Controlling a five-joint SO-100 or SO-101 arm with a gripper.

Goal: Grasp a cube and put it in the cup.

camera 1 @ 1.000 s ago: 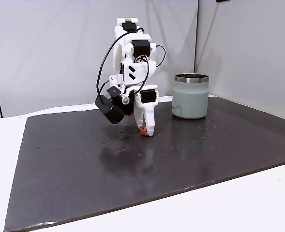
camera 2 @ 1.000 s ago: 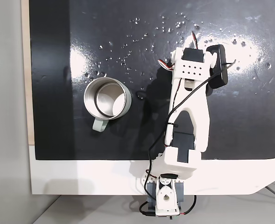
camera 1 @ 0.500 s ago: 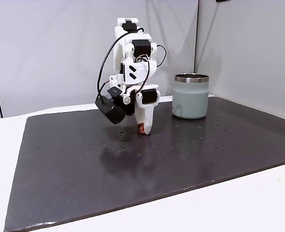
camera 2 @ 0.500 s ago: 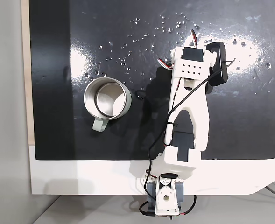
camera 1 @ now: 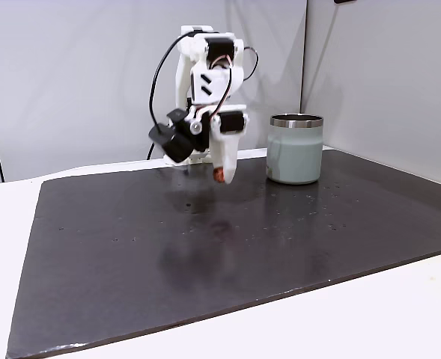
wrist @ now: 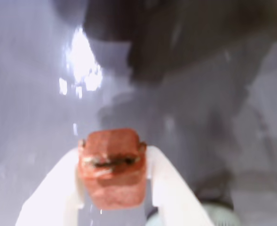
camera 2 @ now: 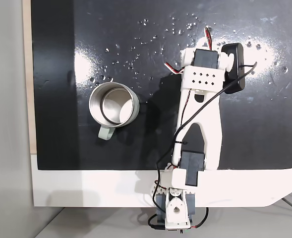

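Here the end effector [wrist: 114,186] was clamped on the reddish-orange cube [wrist: 112,168], its two white fingers [wrist: 58,188] pressing either side in the wrist view. In a fixed view the cube [camera 1: 218,175] hung above the dark mat [camera 1: 130,247], left of the grey-green cup [camera 1: 295,149] standing on the mat
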